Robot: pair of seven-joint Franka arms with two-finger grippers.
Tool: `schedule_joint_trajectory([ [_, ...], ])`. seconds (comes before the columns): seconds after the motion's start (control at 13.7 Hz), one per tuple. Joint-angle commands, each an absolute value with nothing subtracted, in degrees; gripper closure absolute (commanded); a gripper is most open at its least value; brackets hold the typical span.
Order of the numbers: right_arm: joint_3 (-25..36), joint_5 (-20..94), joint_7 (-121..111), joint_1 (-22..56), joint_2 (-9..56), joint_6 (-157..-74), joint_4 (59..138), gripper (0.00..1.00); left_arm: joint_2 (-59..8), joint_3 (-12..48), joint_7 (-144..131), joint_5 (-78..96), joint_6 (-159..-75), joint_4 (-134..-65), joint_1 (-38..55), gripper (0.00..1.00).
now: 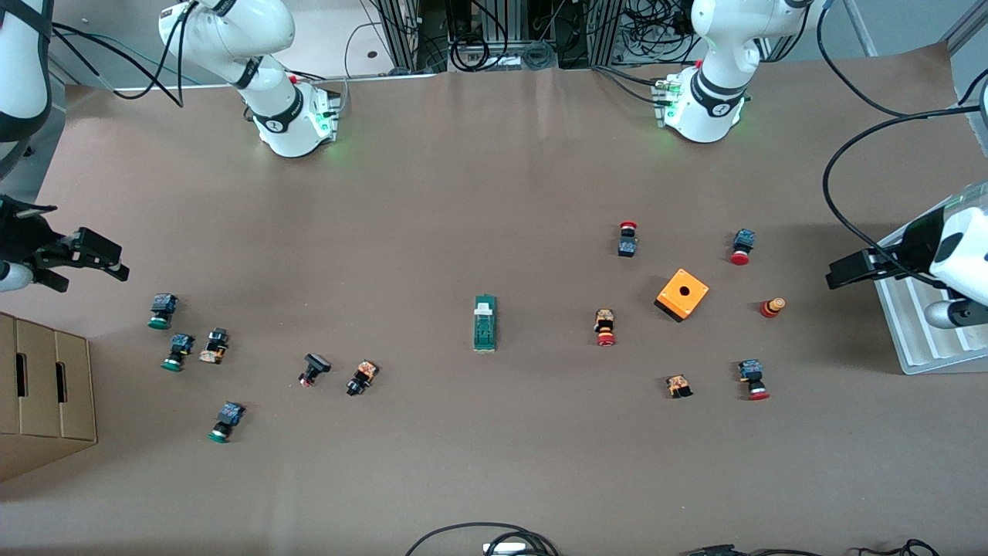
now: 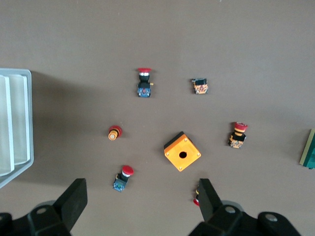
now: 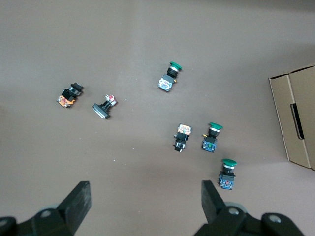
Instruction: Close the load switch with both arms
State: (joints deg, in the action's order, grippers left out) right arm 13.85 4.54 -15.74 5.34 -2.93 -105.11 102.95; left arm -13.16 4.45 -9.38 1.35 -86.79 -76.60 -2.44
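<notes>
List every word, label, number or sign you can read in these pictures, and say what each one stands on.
None can be read.
Load switch: no legible marking.
Orange box: plain, only a round hole.
Push buttons, such as the red-capped one and the green-capped one: any print is too small to read.
Cardboard box and white tray: no visible text.

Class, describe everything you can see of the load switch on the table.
The load switch is a narrow green rectangular block, plastic by its look, with a small white handle piece at the end toward the robots' bases. It lies flat near the table's middle, its length running toward the front camera. Nothing touches it; both arms wait at the table's ends.
</notes>
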Motion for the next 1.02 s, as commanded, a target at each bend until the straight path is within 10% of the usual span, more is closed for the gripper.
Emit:
schedule_joint_trajectory([
  [0.0,13.45,3.16,-16.26,4.92,-1.85,-104.94,101.43,0.00,-12.66,4.57,-8.26,1.41,-87.36,-73.04,-2.38,0.00],
  [0.51,13.45,3.16,-16.26,5.10,-1.85,-105.03,101.43,0.00,-7.39,5.45,6.89,-10.44,-106.67,-82.59,-1.76,0.00],
  [0.95,13.45,3.16,-16.26,5.01,-1.85,-105.12,101.43,0.00,-4.84,5.10,1.43,-9.76,-106.00,-87.37,-2.37,0.00],
])
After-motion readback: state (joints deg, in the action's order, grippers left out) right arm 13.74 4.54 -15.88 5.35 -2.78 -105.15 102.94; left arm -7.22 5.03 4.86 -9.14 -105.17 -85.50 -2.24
